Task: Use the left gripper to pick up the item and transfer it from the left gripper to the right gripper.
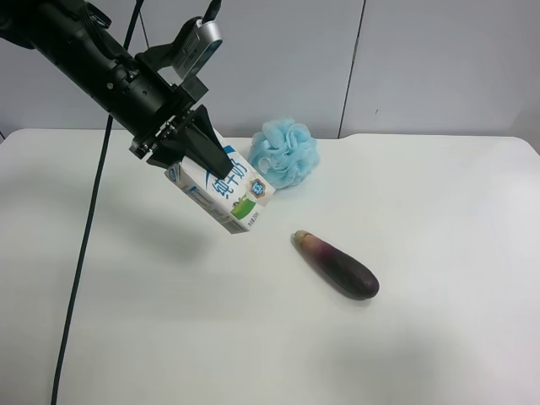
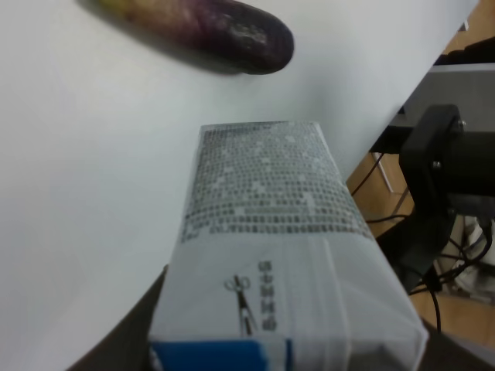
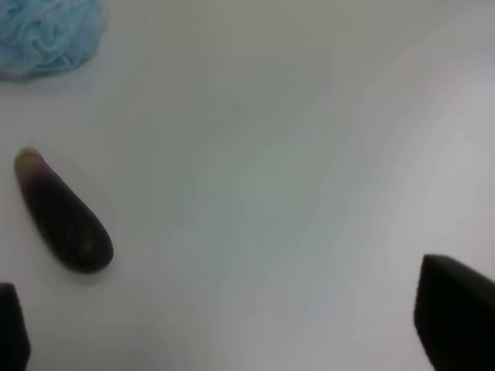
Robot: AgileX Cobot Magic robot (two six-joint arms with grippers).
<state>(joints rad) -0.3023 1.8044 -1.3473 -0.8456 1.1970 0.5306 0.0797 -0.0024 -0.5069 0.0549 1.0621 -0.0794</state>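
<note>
White milk carton hung tilted above the worktop, clamped in the jaws of the left gripper, bath sponge just behind, eggplant lying apart. Right wrist: the right gripper held its jaws wide apart above the worktop, eggplant nearby. Left wrist: carton close up, eggplant beyond.

The white table fills most of the exterior high view. A blue sponge sits on it just above the frame's centre, near the far edge. A purple eggplant lies on it lower right of the sponge and apart from it, its pale end pointing upper left.
</note>
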